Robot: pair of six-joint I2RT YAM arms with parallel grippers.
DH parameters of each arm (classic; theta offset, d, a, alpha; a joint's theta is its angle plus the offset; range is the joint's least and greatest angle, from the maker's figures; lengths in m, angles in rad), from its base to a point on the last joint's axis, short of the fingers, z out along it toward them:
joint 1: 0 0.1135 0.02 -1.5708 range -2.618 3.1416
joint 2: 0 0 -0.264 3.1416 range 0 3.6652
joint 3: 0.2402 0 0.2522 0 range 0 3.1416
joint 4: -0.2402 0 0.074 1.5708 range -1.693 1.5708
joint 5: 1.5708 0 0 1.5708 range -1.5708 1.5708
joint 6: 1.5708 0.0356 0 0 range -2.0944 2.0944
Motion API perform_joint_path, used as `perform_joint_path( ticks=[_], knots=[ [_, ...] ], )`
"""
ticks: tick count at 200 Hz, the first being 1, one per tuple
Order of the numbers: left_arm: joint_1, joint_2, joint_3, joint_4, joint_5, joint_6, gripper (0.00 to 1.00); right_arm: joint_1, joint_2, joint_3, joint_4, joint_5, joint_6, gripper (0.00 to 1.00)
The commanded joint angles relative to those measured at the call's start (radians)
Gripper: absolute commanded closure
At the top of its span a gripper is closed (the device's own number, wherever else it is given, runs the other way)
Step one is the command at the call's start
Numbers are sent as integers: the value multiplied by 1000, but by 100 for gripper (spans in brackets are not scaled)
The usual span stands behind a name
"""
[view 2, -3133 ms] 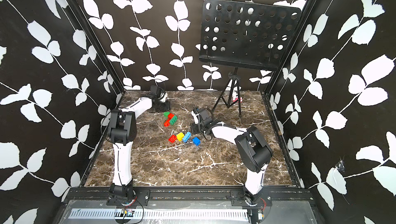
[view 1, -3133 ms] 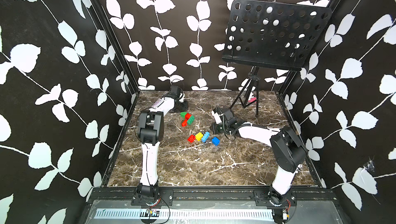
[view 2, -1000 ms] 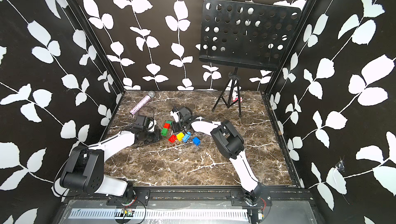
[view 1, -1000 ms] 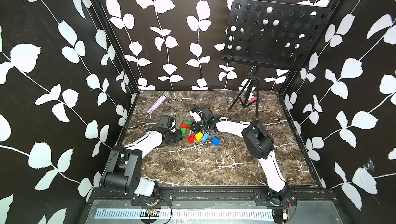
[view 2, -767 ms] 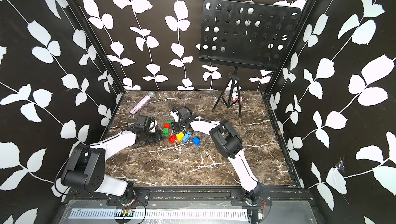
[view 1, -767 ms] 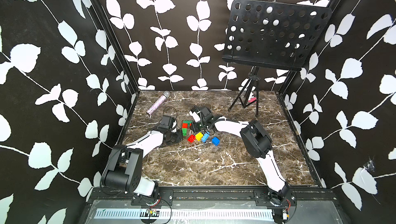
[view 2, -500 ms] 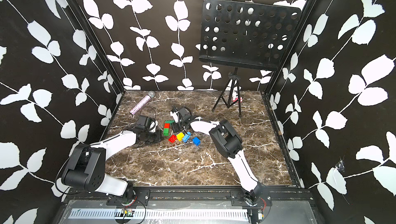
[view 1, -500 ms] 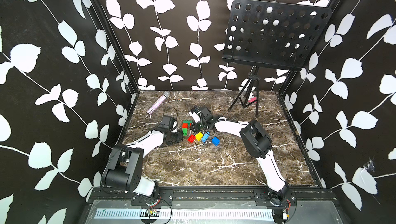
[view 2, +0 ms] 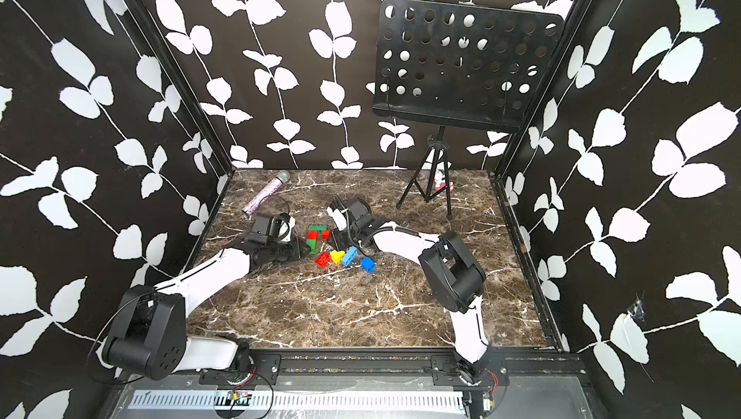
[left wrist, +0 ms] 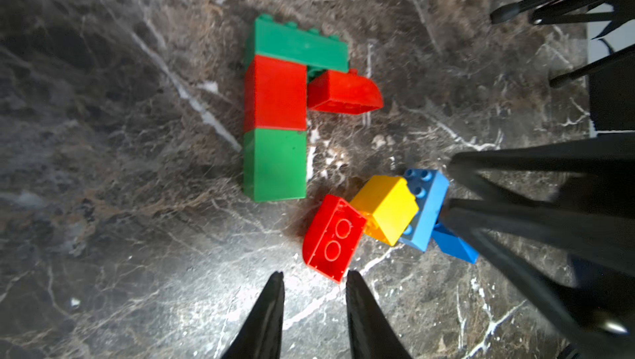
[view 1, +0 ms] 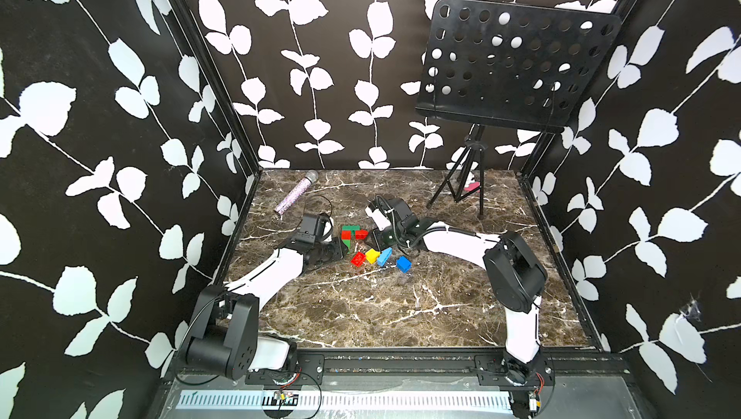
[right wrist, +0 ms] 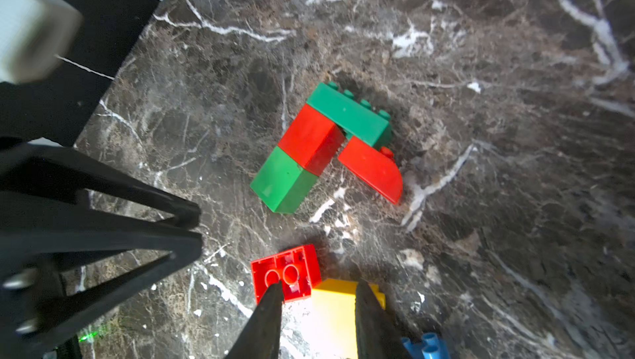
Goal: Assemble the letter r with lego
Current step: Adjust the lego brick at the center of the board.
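The lego r (left wrist: 275, 65) lies flat mid-surface (view 1: 361, 308). A green bar (left wrist: 299, 44) caps a red-and-green stem (left wrist: 275, 127), and a sloped red piece (left wrist: 343, 92) sits askew under the overhang; joined or merely resting, I can't quite tell. The right pincer (right wrist: 318, 285) and left pincer (left wrist: 313, 273) both stand spread and empty near the spare blocks (left wrist: 385, 209). I'd brace the stem, then nudge that piece square before pressing.

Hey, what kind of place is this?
Probably a staged robot test booth, not a real room: leaf-print walls box in a marble-look tabletop, a left arm and a right arm are mounted at its front edge, and a music stand stands at the back.
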Motion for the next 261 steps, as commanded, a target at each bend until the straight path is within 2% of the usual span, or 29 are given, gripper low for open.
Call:
perform_joint_path(
  ticks=[1, 171, 220, 261],
  knots=[
    [-6, 8, 8, -1, -10, 4, 66, -2, 19, -10, -14, 0, -20, 64],
    [-33, 76, 29, 12, -13, -18, 63, 53, 7, -66, -157, 42, -139, 66],
    [-69, 91, 63, 6, -1, 1, 60, 70, -90, -208, -199, 54, -157, 67],
    [-162, 124, 144, -66, -42, 137, 58, 67, -234, -311, -223, 81, -161, 67]
  ],
)
